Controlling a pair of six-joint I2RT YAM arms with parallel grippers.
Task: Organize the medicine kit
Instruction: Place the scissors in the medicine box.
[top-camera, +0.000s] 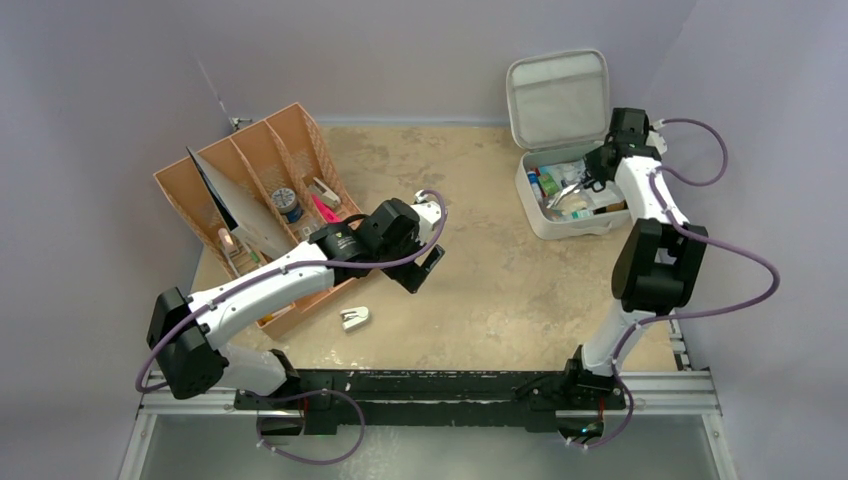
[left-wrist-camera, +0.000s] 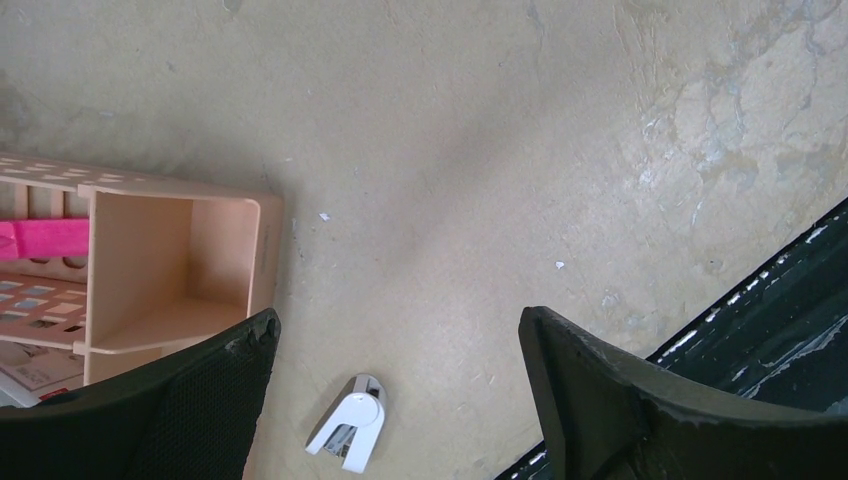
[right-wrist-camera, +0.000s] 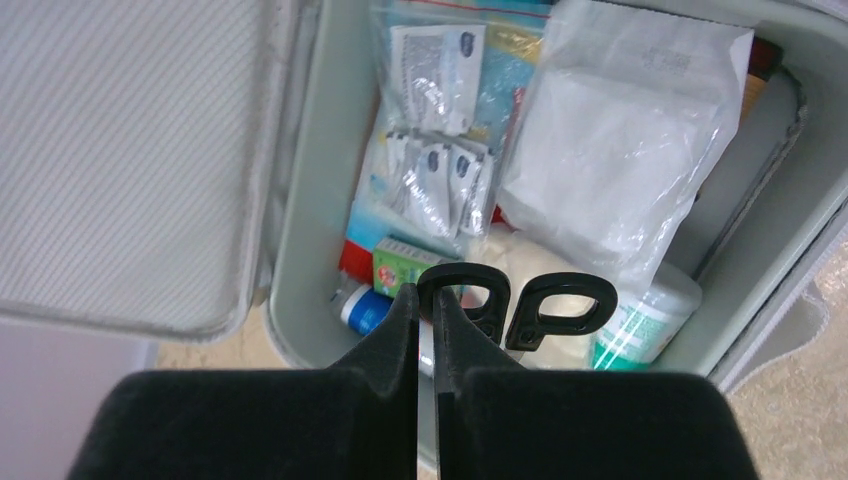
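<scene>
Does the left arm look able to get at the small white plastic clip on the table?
Probably yes. The left pincer is open near the small white plastic clip, which lies on bare table, apart from the tan organizer tray.

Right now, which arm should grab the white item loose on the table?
Left. The left pincer hangs open near the white item; the right pincer is shut over the medicine kit.

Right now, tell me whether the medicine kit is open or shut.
Open. The medicine kit has its lid swung back, and sachets lie exposed inside.
</scene>
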